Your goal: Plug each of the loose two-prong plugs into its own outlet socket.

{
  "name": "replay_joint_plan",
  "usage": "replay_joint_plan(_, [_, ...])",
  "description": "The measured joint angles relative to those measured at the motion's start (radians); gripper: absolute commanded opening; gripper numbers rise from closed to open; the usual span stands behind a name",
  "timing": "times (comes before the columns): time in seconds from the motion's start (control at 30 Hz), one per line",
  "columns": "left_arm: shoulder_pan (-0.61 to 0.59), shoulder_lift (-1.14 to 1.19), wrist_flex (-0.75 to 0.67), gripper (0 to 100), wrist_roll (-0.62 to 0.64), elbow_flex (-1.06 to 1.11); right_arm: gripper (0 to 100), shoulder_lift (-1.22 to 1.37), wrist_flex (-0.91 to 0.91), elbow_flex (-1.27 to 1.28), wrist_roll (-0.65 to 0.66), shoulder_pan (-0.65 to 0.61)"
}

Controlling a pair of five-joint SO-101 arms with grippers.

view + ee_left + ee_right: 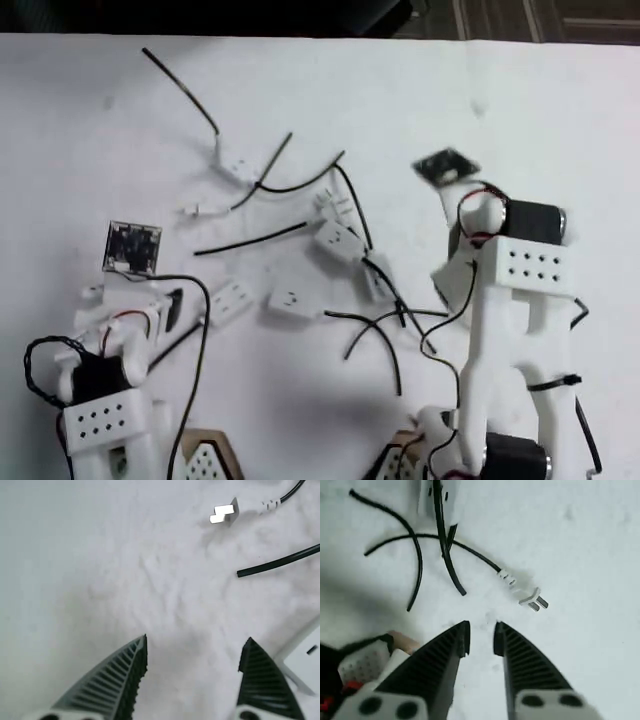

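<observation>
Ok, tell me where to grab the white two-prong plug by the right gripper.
Take the white two-prong plug by its moulded body, between the ribbed collar and the metal prongs. It lies flat on the white table, so best come from above, fingers across its narrow sides, leaving the prongs free.

The high camera looks steeply down on the white table (560, 110) from well above, both arms at its near edge. Each wrist camera hangs close over the table, facing past the left gripper (196, 645) or right gripper (481, 630). The left wrist and high views share a white plug (223, 513) (192, 210).
</observation>
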Motion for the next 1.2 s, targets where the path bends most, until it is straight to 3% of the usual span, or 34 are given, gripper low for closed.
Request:
replay_joint_plan(0.23, [0.000, 0.000, 0.000, 29, 0.000, 0.000, 22.1, 0.127, -0.003, 0.011, 0.368, 0.121])
replay_joint_plan(0.37, [0.000, 0.000, 0.000, 29, 0.000, 0.000, 22.2, 0.222, -0.031, 0.011, 0.482, 0.143])
replay_joint_plan(1.07, [0.000, 0.000, 0.000, 29, 0.000, 0.000, 21.9, 0.617, -0.350, 0.009, 0.509, 0.158])
replay_joint_plan(1.2, [0.000, 0.000, 0.000, 29, 0.000, 0.000, 12.5, 0.634, -0.356, 0.006, 0.509, 0.160])
